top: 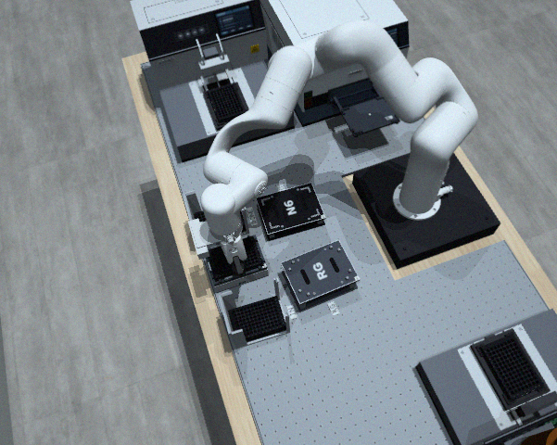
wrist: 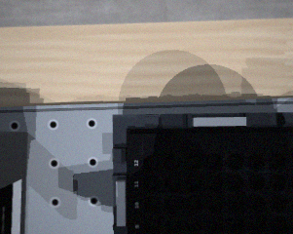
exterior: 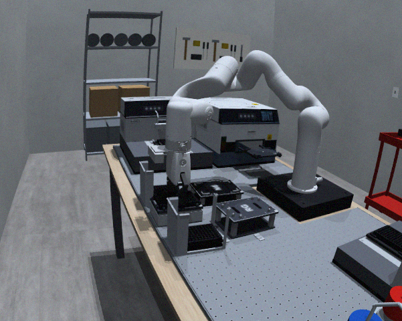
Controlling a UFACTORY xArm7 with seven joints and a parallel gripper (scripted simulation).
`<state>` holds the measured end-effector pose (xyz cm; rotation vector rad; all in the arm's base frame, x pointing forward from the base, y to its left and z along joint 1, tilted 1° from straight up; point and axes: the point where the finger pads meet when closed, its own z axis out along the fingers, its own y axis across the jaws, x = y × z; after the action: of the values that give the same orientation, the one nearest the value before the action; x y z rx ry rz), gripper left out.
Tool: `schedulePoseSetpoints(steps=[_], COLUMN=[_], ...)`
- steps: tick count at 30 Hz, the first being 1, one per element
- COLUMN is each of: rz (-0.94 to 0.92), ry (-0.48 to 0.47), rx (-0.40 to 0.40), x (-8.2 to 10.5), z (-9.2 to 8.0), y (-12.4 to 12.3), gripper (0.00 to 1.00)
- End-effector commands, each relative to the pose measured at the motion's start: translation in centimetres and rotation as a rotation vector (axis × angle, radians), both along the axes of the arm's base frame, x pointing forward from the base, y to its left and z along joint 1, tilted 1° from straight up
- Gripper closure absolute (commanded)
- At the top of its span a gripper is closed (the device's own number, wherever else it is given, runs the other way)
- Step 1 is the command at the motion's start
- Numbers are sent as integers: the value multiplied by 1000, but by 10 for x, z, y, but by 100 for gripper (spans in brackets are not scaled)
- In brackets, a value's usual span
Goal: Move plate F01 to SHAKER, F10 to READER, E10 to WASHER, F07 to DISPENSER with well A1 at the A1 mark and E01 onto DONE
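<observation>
My gripper [top: 235,260] [exterior: 184,183] is open and points straight down into a deep grey stack rack [top: 214,281] [exterior: 146,181] at the deck's left edge. Its fingers stand on either side of the black well plate [top: 254,253] [wrist: 209,180] in that rack; I cannot tell if they touch it. The wrist view shows the plate's corner with its column numbers close below, and no fingers. A second rack [top: 225,306] [exterior: 177,224] just in front holds another black plate [top: 259,318] [exterior: 204,236]. Plate labels are not readable.
Nest N6 [top: 290,208] [exterior: 215,188] and nest RG [top: 320,270] [exterior: 245,207] stand right of the racks. A plate [top: 224,100] sits on the back left instrument, another plate [top: 508,368] [exterior: 390,238] on the front right one. A dark tray [top: 369,116] [exterior: 259,151] juts from the back right instrument.
</observation>
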<state>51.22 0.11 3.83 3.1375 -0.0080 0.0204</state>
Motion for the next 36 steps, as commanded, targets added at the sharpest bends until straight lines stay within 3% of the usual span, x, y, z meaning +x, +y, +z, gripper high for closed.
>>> schedulePoseSetpoints(steps=[1,18,19,36], rz=[0,0,0,0], ry=[-4,-4,-4,-5], rx=[0,0,0,0], x=[1,2,2,2], z=[0,0,0,0], y=[0,0,0,0], gripper=[0,0,100,100])
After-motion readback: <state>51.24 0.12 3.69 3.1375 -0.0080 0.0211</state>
